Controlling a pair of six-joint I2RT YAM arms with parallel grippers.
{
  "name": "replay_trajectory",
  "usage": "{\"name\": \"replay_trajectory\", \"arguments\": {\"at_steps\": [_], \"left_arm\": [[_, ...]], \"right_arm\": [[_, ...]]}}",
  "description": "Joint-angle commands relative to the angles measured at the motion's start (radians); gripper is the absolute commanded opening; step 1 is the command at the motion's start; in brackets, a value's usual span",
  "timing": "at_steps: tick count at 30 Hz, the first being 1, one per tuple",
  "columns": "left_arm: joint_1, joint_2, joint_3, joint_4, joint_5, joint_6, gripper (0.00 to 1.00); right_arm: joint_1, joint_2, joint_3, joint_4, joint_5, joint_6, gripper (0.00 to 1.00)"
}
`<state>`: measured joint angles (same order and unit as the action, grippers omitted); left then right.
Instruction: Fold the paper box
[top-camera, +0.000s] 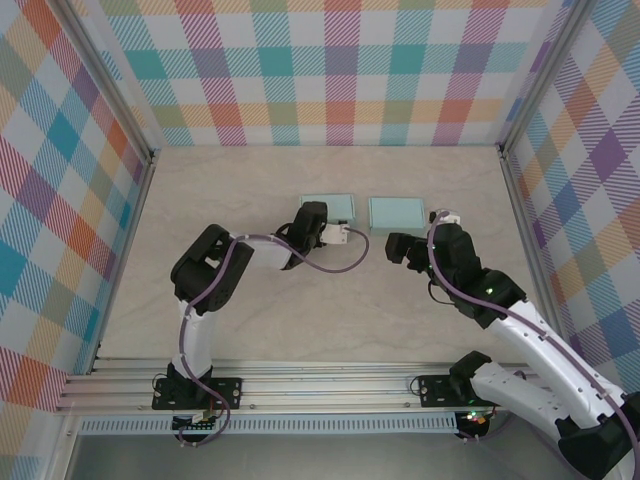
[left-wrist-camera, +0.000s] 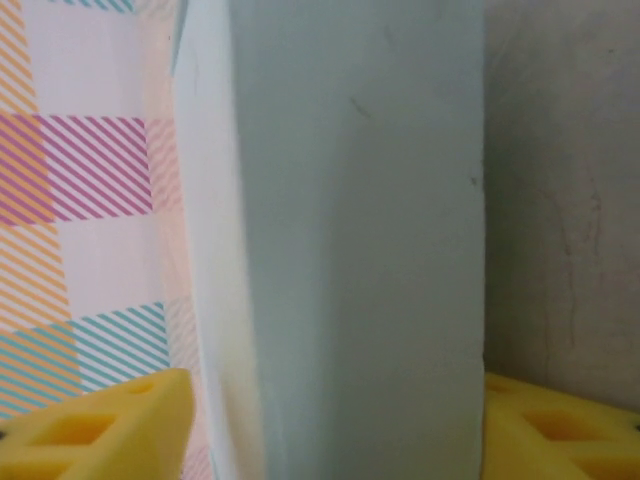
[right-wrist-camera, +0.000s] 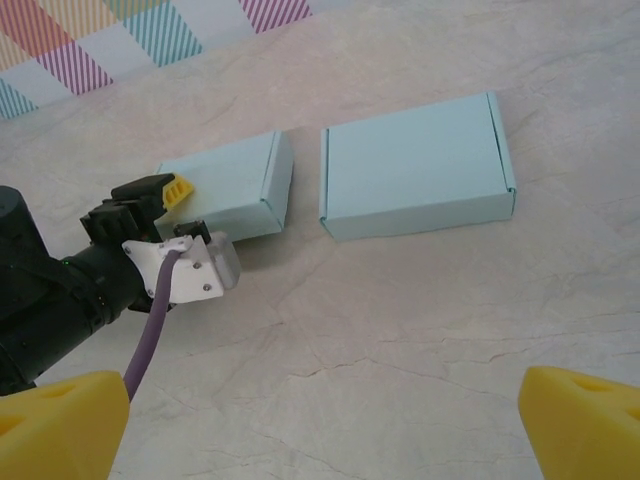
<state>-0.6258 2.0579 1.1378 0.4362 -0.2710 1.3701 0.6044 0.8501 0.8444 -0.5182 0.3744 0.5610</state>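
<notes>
My left gripper (left-wrist-camera: 335, 430) straddles the left paper box (left-wrist-camera: 360, 200), which fills the gap between its jaws; I cannot tell whether it is clamped. My right gripper (right-wrist-camera: 322, 418) hangs wide apart above the table (right-wrist-camera: 400, 330), and the second paper box (right-wrist-camera: 415, 165) lies closed just beside the first.

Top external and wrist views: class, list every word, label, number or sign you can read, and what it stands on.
None: no readable text anywhere. The left paper box and the right paper box are plain light blue; the table and the checked walls carry no writing.
</notes>
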Motion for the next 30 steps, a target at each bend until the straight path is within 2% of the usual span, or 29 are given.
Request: {"name": "replay_trajectory", "arguments": {"at_steps": [1, 2, 3, 10, 16, 20, 22, 30], "left_arm": [[-0.005, -0.076, -0.047, -0.064, 0.002, -0.016, 0.82], [-0.008, -0.089, -0.056, -0.069, 0.000, -0.025, 0.93], [-0.010, -0.102, -0.065, -0.073, -0.005, -0.033, 1.00], [-0.073, -0.236, -0.118, -0.151, -0.095, -0.106, 1.00], [-0.153, -0.437, -0.181, -0.202, -0.223, -0.267, 1.00], [-0.149, -0.601, -0.205, -0.284, -0.277, -0.500, 1.00], [-0.131, -0.682, -0.252, -0.264, -0.301, -0.601, 1.00], [0.028, -1.019, -0.418, -0.363, -0.359, -1.081, 1.00]], "right_arm": [[0.006, 0.008, 0.005, -0.002, 0.016, -0.015, 1.00], [0.005, 0.010, 0.004, 0.000, 0.014, -0.015, 1.00], [0.005, 0.012, 0.005, 0.002, 0.013, -0.017, 1.00], [0.005, 0.032, 0.055, -0.039, 0.038, -0.033, 1.00], [0.005, 0.068, 0.083, -0.061, 0.084, -0.082, 1.00], [0.004, 0.055, 0.031, 0.007, 0.146, -0.122, 1.00], [0.003, 0.037, -0.009, 0.059, 0.175, -0.152, 1.00], [-0.032, -0.008, -0.137, 0.224, 0.226, -0.245, 1.00]]}}
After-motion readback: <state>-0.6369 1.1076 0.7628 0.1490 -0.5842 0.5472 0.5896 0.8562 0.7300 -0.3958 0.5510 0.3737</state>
